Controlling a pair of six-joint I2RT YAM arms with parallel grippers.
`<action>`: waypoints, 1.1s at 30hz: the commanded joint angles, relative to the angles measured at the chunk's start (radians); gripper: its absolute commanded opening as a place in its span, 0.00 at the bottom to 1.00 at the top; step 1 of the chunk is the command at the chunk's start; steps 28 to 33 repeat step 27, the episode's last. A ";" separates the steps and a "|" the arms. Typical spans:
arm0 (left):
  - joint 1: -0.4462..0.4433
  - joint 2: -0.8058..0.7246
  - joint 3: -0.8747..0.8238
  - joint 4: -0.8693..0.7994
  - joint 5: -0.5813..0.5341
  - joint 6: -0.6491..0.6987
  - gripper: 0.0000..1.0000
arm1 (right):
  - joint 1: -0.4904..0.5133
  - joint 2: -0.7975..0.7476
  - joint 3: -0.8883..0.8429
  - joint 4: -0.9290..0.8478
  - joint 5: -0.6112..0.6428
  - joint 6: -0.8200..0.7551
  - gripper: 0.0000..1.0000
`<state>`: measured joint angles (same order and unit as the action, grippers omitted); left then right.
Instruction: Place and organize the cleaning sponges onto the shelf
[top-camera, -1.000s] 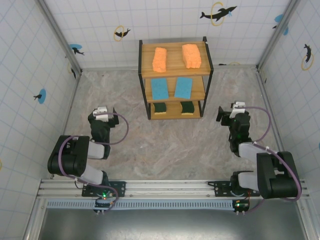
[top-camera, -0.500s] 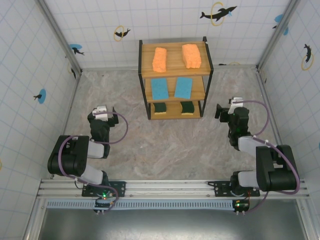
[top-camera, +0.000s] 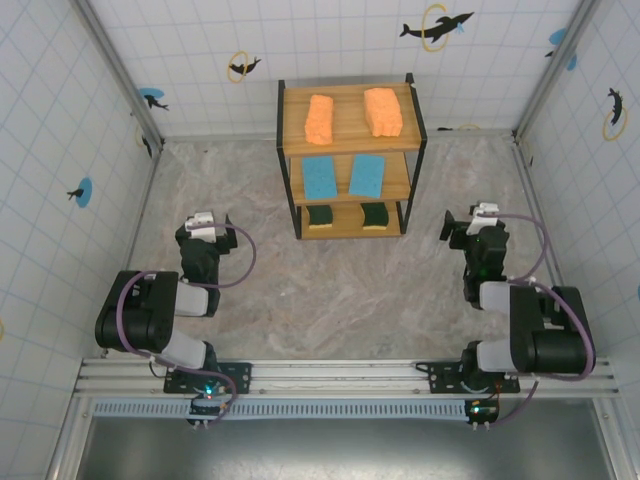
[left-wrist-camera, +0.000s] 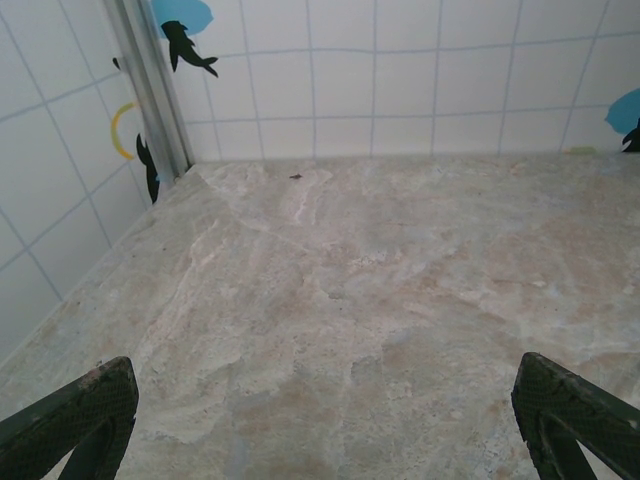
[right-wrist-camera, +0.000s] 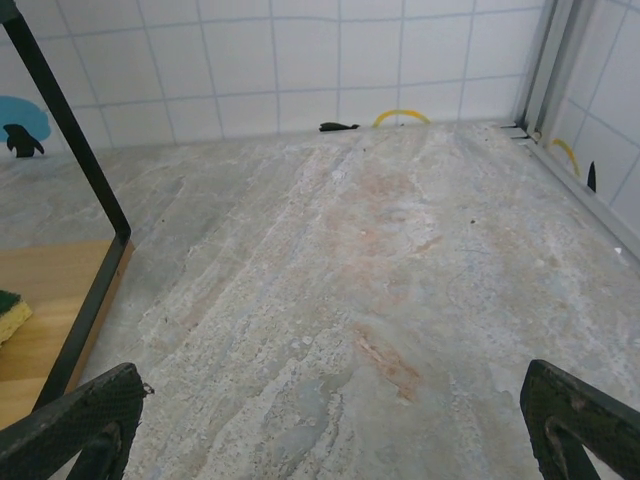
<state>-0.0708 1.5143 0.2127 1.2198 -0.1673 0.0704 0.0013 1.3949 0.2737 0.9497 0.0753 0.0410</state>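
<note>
1. The task looks finished: the cleaning sponges (top-camera: 321, 178) lie tidily on the shelf (top-camera: 348, 122), with the orange pair (top-camera: 320, 118) on top, the light blue pair (top-camera: 366, 175) in the middle and the green pair (top-camera: 375, 214) at the bottom
2. The left gripper (top-camera: 208, 226) and right gripper (top-camera: 468, 224) flank the shelf above the table (top-camera: 350, 290), fingers spread wide and empty
3. The next move probably calls only for parking both arms

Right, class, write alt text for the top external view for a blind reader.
A three-tier shelf at the far side of the table holds two orange sponges on top, two blue sponges in the middle, two green sponges at the bottom. The left gripper and right gripper sit open and empty either side.
</note>
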 joint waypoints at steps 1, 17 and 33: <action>0.010 -0.002 0.019 0.009 0.017 -0.020 0.97 | 0.005 0.075 0.006 0.125 0.012 -0.006 0.99; 0.012 -0.001 0.019 0.007 0.017 -0.019 0.98 | 0.001 0.079 0.022 0.094 0.059 0.015 0.99; 0.014 0.001 0.026 -0.002 0.028 -0.020 0.98 | 0.003 0.078 0.022 0.092 0.061 0.014 0.99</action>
